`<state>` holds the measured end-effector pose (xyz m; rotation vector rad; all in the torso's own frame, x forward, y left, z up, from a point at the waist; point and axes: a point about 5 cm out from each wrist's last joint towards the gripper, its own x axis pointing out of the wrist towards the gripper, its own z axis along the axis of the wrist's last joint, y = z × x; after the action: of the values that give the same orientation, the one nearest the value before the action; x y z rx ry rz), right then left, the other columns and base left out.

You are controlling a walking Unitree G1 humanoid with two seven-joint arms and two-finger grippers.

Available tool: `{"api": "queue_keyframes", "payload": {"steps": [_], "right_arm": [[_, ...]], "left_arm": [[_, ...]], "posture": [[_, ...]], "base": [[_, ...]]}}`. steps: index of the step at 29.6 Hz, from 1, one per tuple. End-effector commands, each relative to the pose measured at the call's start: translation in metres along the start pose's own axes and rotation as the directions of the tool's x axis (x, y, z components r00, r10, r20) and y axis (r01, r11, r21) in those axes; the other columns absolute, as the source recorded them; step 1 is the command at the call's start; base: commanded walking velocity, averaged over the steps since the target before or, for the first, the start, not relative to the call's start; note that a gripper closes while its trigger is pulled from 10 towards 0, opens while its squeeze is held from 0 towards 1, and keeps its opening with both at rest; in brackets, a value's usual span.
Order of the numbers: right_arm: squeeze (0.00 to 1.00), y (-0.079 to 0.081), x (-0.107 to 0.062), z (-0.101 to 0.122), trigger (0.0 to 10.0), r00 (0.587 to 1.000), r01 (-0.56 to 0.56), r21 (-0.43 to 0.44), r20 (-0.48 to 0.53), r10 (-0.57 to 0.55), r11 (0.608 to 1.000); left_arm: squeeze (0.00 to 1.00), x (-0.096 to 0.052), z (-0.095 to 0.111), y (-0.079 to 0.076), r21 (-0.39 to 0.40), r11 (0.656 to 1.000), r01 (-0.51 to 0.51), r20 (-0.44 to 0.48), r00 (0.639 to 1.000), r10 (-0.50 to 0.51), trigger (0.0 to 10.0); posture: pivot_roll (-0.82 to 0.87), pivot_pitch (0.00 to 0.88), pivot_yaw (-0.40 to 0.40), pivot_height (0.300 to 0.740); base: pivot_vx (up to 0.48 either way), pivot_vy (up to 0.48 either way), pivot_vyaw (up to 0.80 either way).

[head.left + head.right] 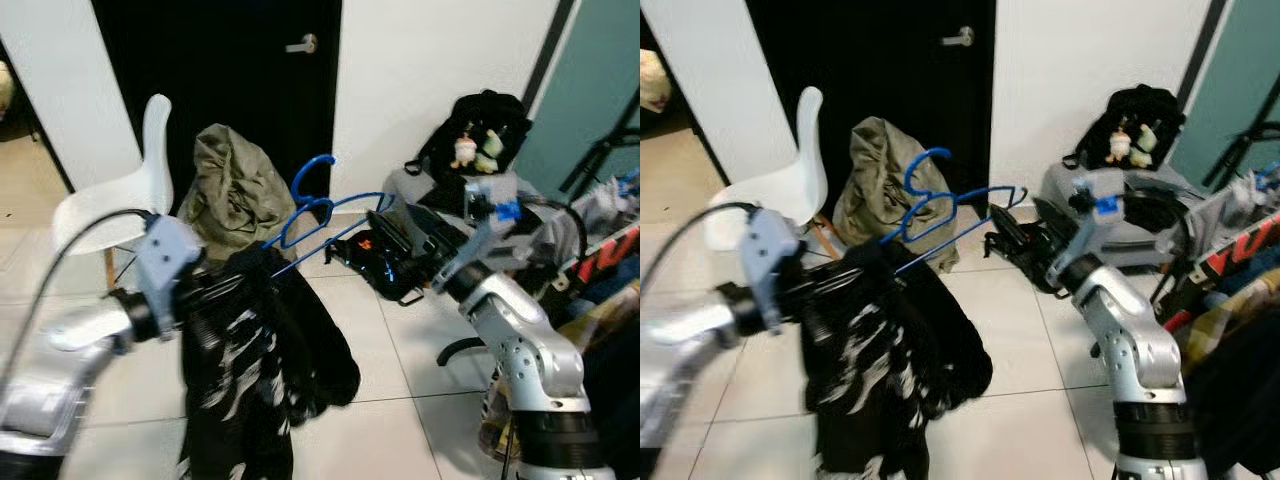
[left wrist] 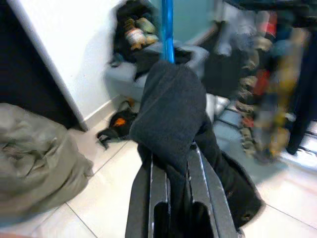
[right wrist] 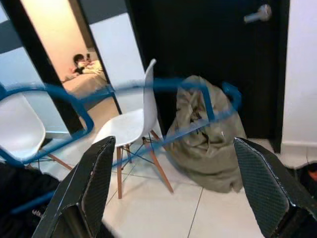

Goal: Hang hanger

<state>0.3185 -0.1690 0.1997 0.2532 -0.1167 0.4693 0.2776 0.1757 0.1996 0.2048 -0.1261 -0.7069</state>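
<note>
A blue wire hanger [image 1: 310,205] is held up in mid-air with a black patterned garment [image 1: 255,350] drooping from its left end. My left gripper [image 1: 215,280] is shut on the garment's dark cloth [image 2: 168,104] at that end, with the hanger's blue rod [image 2: 168,29] just beyond its fingers [image 2: 158,193]. My right gripper [image 1: 385,220] is open at the hanger's right end. In the right wrist view its fingers [image 3: 94,173] stand wide apart, and the blurred hanger [image 3: 59,91] crosses in front of them.
A white chair [image 1: 120,195] and an olive cloth heap [image 1: 235,190] stand before a black door [image 1: 220,70]. A black backpack [image 1: 480,130] rests on a grey suitcase [image 1: 425,190] by the wall. Hanging clothes [image 1: 610,250] crowd the right. A person [image 3: 81,64] lies in a far room.
</note>
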Motion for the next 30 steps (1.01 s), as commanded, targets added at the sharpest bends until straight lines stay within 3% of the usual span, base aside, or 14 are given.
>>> {"api": "queue_keyframes", "payload": {"steps": [1,5,14,19,23,30], "right_arm": [[0.0,-0.004,-0.002,-0.004,10.0,1.0,0.023,-0.004,-0.005,-0.023,1.0],[0.0,-0.008,-0.003,-0.01,10.0,0.999,0.04,-0.011,-0.028,-0.04,0.999],[0.0,-0.005,0.0,-0.016,10.0,0.997,0.056,-0.042,-0.042,-0.058,0.998],[0.0,-0.003,0.0,-0.02,10.0,0.997,0.054,-0.057,-0.053,-0.057,0.997],[0.0,-0.004,-0.001,-0.021,10.0,0.996,0.077,-0.071,-0.048,-0.081,0.995],[0.0,-0.006,-0.002,-0.023,10.0,0.994,0.093,-0.054,-0.046,-0.095,0.994]], "left_arm": [[0.0,0.003,0.001,0.004,-0.024,0.995,-0.101,0.027,0.994,0.102,10.0],[0.0,0.009,-0.011,0.002,-0.041,0.981,-0.188,-0.003,0.982,0.188,10.0],[0.0,0.011,-0.022,0.003,0.004,0.97,-0.242,-0.077,0.967,0.242,10.0],[0.0,0.012,-0.023,0.005,0.004,0.962,-0.274,-0.086,0.958,0.274,10.0],[0.0,0.013,-0.03,-0.002,-0.015,0.959,-0.282,-0.107,0.954,0.279,10.0],[0.0,0.015,-0.032,-0.006,-0.051,0.95,-0.309,-0.099,0.948,0.304,10.0]], "posture": [[0.0,0.0,-0.028,0.74],[0.0,0.0,-0.029,0.74],[0.01,0.0,-0.025,0.74],[0.01,0.0,-0.02,0.74],[0.0,0.0,-0.016,0.74],[0.0,0.0,-0.019,0.74]], "base": [[0.0,0.0,0.79],[0.0,0.0,0.79],[0.0,0.0,0.79],[0.0,0.0,0.79],[0.0,0.0,0.79],[0.28,0.0,0.0]]}}
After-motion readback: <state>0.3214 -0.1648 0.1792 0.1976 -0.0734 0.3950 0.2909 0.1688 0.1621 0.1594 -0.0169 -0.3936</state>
